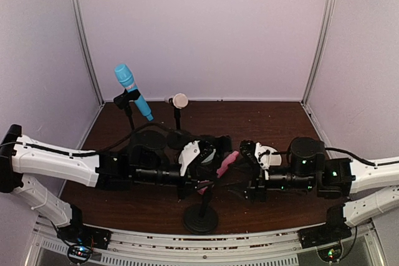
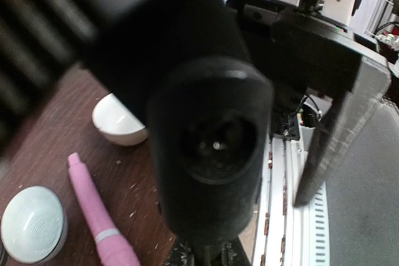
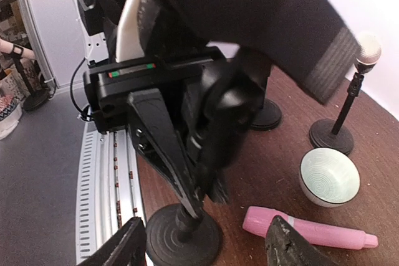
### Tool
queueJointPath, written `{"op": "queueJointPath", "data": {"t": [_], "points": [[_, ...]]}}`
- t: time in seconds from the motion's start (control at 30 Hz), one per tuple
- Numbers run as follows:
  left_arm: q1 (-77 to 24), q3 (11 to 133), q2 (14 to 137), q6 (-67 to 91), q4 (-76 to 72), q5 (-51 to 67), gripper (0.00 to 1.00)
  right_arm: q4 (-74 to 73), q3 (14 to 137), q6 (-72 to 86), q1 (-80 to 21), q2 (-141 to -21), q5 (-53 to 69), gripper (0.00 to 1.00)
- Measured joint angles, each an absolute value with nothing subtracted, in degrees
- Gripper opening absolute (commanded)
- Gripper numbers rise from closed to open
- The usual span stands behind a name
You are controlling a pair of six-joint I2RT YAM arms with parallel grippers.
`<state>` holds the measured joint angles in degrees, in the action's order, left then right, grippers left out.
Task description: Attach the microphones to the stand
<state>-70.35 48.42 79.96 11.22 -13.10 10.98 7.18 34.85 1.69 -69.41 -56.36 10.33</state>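
Bowl [image 3: 329,177] near the front stand [image 1: 201,218]: ringed inside fully visible. Pink microphone [image 3: 308,230] lies flat on the table [image 1: 274,123], just beside the bowl, near the stand's base. Left gripper [image 1: 209,172] clamped tight on the stand's upper part, which is a dark blur close up. Right gripper [image 3: 209,247] fingers stand wide apart, gripping nothing. Blue microphone [image 1: 132,90] and cream microphone [image 1: 179,99] are mounted well behind the front stand.

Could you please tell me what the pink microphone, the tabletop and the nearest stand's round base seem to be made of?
Pink microphone: likely plastic, smooth, pink with a pale grey band, soft sheen.
Tabletop: dark wood or wood-look laminate, grain streaks showing.
Round base: matte black with concentric ridges; metal or plastic, unclear.
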Motion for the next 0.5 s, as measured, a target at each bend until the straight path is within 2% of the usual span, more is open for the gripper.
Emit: {"op": "queueJointPath", "data": {"t": [0.27,0.5], "points": [[-70.0,41.0,68.0,11.2,-10.6,5.0,0.00,-7.2,47.0,-4.6,-69.4,-67.8,-0.5,0.61],[-68.8,34.7,61.1,11.3,-8.8,-1.1,0.00,-16.9,57.8,-10.0,-69.4,-80.0,-1.6,0.68]]}}
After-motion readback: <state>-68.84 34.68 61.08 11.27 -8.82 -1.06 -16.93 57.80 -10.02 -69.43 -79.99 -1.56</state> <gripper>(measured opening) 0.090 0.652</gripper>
